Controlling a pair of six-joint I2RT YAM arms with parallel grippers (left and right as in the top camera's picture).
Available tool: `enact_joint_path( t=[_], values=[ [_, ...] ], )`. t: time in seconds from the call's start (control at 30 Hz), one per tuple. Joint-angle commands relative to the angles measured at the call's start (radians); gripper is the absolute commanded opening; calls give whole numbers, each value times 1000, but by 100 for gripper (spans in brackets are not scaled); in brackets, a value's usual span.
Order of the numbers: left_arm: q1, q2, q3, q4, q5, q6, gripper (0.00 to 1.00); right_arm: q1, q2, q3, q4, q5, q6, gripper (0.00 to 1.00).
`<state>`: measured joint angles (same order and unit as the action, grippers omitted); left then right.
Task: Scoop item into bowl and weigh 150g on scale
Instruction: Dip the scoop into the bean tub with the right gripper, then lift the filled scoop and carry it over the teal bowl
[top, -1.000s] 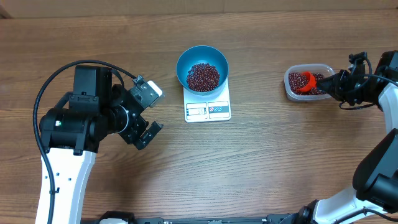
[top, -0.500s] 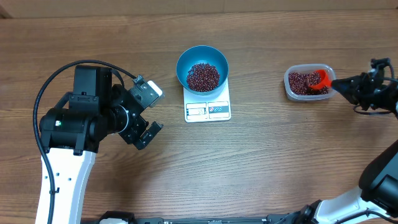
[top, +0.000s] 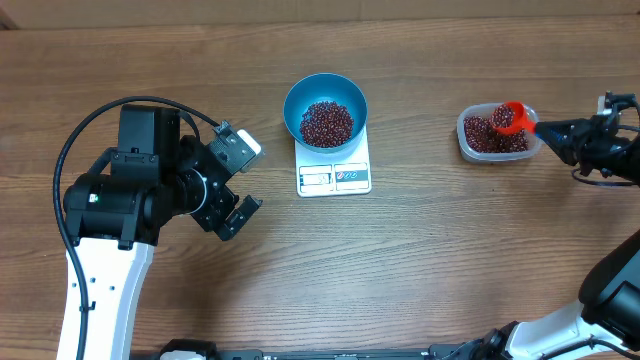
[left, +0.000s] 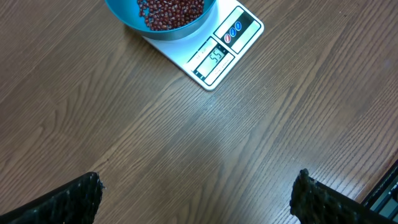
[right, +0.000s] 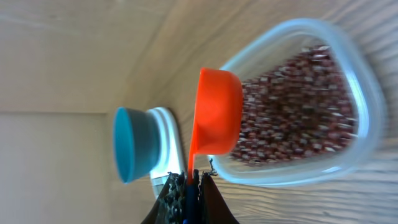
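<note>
A brown wood-grain desk (top: 450, 250) fills the overhead view, with a paler strip along its far edge. The white scale (top: 334, 175) sits at the middle of the far half, and the blue bowl (top: 300, 92) stands on its platform with a heap of dark red beans (top: 327, 123) inside. Bare wood lies all around the scale. It stands well apart from the left tool (top: 245, 180) on one side and from the clear tub (top: 462, 135) of more beans near the right edge on the other, and the whole near side is bare boards. The left tool hangs over bare desk with its fingers spread wide, holding nothing. The right tool (right: 188, 186) is pinched on the handle of the orange measuring cup (top: 511, 118), which carries beans over the tub. The scale's grey display (left: 214, 56) shows digits too blurred to read surely, beside one red and two blue round buttons (left: 234, 31)
</note>
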<state>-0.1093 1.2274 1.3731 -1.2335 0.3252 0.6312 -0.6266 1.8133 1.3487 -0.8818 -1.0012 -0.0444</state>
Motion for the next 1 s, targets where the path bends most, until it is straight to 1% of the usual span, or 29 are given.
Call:
enact_joint_path(
  t=[0.0,0.27,0.8,0.97],
  values=[
    [-2,2,-5,1,0,-10,100,16,7,26,3,-160,0,4],
    [-2,2,-5,1,0,-10,99,112,7,26,0,-259,0,4],
    [-2,2,-5,1,0,-10,100,435,7,26,25,-261,23,4],
    [-2,2,-5,1,0,-10,100,512,7,26,89,-261,90,4]
  ],
)
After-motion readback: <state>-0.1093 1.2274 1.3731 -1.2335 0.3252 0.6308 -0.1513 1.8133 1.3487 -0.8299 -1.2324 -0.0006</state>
